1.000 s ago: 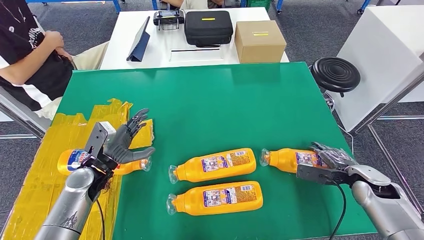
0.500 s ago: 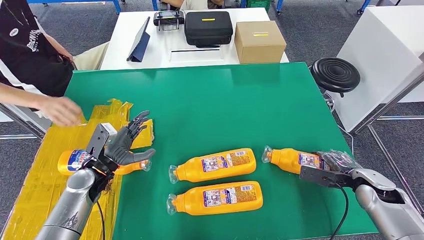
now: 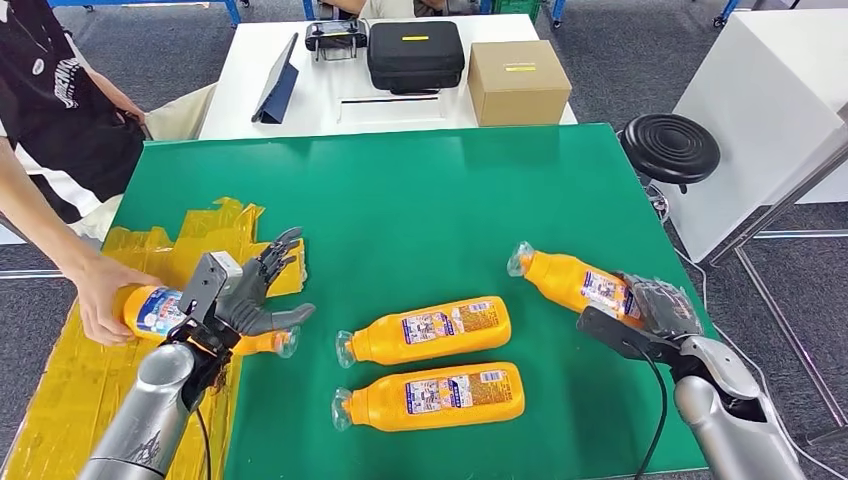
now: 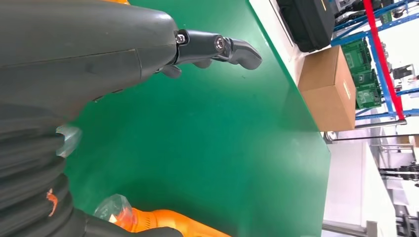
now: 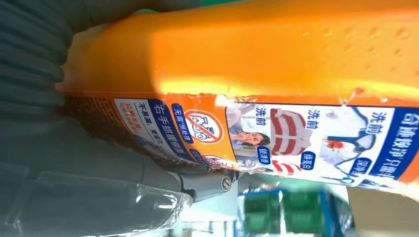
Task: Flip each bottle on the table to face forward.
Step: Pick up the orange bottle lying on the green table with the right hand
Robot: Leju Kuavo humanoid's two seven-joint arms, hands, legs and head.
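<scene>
Left hand (image 3: 243, 296) hovers with its fingers spread and nothing in them, just over the neck of the far-left bottle (image 3: 160, 310), which lies on the yellow taped patch (image 3: 70, 370) at the table's left edge. A person's hand (image 3: 100, 300) grips that bottle's base end, so the robot is best kept off it until that hand is clear.

Moving right, two bottles lie side by side on the green table (image 3: 420, 200), caps pointing left: the upper middle bottle (image 3: 425, 329) and the lower middle bottle (image 3: 430, 395), near each other but apart, neither touched.

Further right, the right hand (image 3: 655, 305) is wrapped around the base end of the right bottle (image 3: 575, 283), whose cap end points up and to the left. In the right wrist view the label (image 5: 296, 133) lies beside the thumb, the fingers closed on the orange body.

This looks like the turning step on that bottle. Doing it well likely means keeping the grip firm near the base so the smooth body cannot slip, rolling it about its long axis until the front label faces outward, and setting it down well apart from the middle pair before letting go.
</scene>
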